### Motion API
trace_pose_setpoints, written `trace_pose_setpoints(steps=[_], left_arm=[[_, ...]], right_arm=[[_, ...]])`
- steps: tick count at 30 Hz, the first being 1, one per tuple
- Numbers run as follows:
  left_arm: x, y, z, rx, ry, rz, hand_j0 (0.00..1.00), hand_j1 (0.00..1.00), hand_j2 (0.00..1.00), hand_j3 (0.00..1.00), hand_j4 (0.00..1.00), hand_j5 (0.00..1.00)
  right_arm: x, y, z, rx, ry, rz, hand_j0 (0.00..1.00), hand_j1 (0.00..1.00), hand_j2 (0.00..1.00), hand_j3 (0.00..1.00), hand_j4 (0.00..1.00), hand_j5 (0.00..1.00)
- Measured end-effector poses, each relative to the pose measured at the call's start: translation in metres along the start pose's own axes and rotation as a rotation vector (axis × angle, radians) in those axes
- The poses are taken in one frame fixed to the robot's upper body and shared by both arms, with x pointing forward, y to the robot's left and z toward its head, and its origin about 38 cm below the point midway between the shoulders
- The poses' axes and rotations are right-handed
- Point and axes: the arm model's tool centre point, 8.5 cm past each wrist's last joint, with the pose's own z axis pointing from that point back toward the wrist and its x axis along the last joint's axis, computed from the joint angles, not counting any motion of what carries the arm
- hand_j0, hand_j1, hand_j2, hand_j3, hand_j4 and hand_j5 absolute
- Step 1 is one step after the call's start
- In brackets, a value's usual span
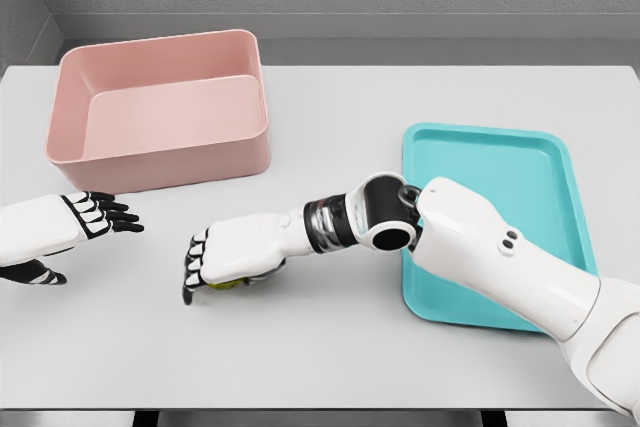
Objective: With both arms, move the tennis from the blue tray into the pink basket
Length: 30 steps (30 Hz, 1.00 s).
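One pale grey bench [330, 347] fills the view, a grey wall behind it. Left of the pink plastic basket's [160, 107] front, the left robot hand [75, 232] hangs with fingers spread, holding nothing. Below the basket's right corner, the right robot hand [235, 257] clasps one yellow-green tennis ball [226, 283] beneath its palm. One turquoise tray [540, 177] lies far right.

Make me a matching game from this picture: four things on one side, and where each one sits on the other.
Things:
1. basket
2. tray
3. ball
4. left hand

Places:
A. under the right hand, mid-table
B. table's right side
C. table's far left corner
D. near left edge, open, holding nothing

Pairs: 1-C, 2-B, 3-A, 4-D
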Motion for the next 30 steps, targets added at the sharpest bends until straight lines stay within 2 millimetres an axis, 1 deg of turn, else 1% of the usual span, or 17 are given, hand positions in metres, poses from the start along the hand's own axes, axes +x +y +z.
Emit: trace_pose_setpoints(steps=[2,20,22,27,30], left_arm=[[0.000,0.000,0.000,0.000,-0.001,0.000,1.00,1.00,1.00,1.00,1.00,1.00],[0.000,0.000,-0.001,0.001,-0.002,0.000,1.00,1.00,1.00,1.00,1.00,1.00],[0.001,0.000,-0.001,0.002,-0.002,0.001,1.00,1.00,1.00,1.00,1.00,1.00],[0.001,-0.001,-0.001,0.002,-0.002,0.001,1.00,1.00,1.00,1.00,1.00,1.00],[0.001,-0.001,-0.001,0.003,-0.002,0.002,1.00,1.00,1.00,1.00,1.00,1.00]], right_arm=[[0.000,0.000,0.000,-0.001,0.000,-0.001,0.99,0.99,0.99,0.99,0.99,0.99],[-0.002,-0.006,0.005,-0.001,0.008,0.013,1.00,1.00,1.00,1.00,1.00,1.00],[-0.003,-0.009,0.008,-0.010,0.015,0.018,1.00,1.00,1.00,1.00,1.00,1.00],[-0.007,-0.021,0.027,-0.042,0.046,0.043,1.00,1.00,1.00,1.00,1.00,1.00],[-0.007,-0.024,0.035,-0.050,0.056,0.056,1.00,1.00,1.00,1.00,1.00,1.00]])
